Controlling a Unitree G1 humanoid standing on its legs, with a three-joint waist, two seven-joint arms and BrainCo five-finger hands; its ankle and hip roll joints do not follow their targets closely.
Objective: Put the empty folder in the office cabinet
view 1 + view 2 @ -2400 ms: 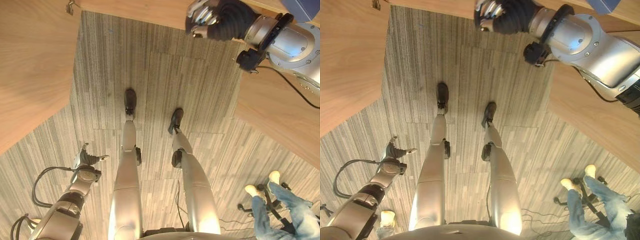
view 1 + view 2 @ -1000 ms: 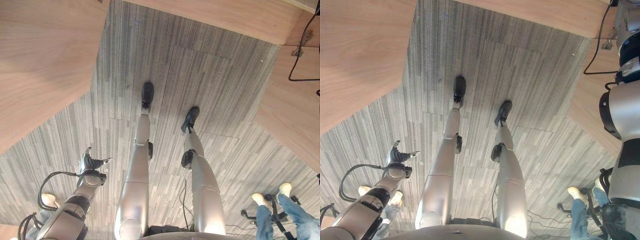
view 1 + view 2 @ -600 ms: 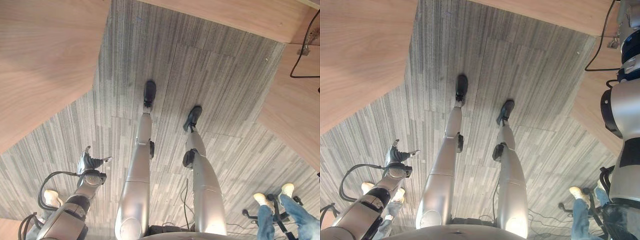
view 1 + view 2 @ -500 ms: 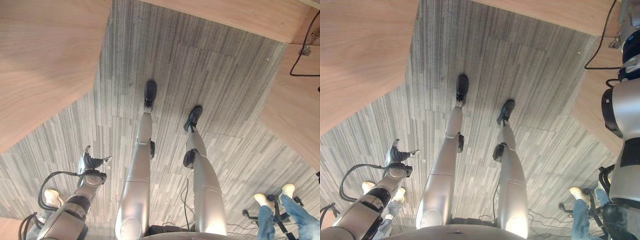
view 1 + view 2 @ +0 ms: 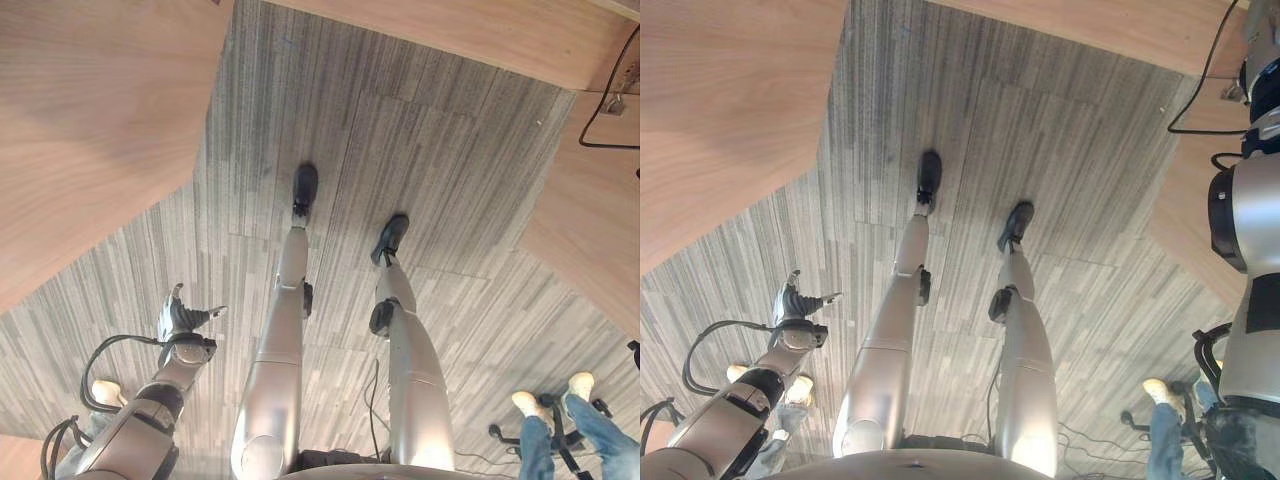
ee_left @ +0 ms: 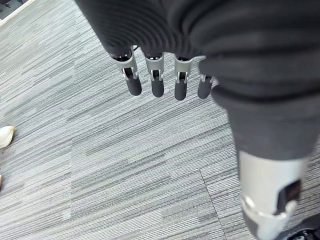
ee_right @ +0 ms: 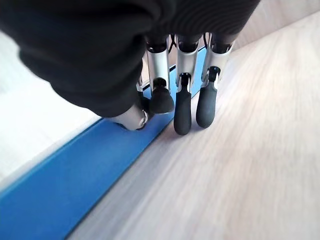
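The blue folder (image 7: 85,175) lies along a pale wooden surface (image 7: 230,175), with something white on its other side. My right hand (image 7: 182,110) is on it: the thumb and one bent finger meet at the folder's edge, and the other fingertips rest on the wood beside it. The right arm (image 5: 1252,200) rises along the right side of the right eye view. My left hand (image 5: 178,318) hangs low at my left over the carpet, fingers (image 6: 156,86) straight and holding nothing.
Wooden furniture tops surround the grey carpet: a large one at the left (image 5: 90,130), one across the back (image 5: 450,35), one at the right (image 5: 595,230). A seated person's legs (image 5: 560,425) are at the lower right. A pale shoe (image 5: 103,392) is behind my left arm.
2.4 s ago my right hand was curled above the far wooden top beside the blue folder; it has since gone off to the right. The view has shifted. My left hand hangs as before.
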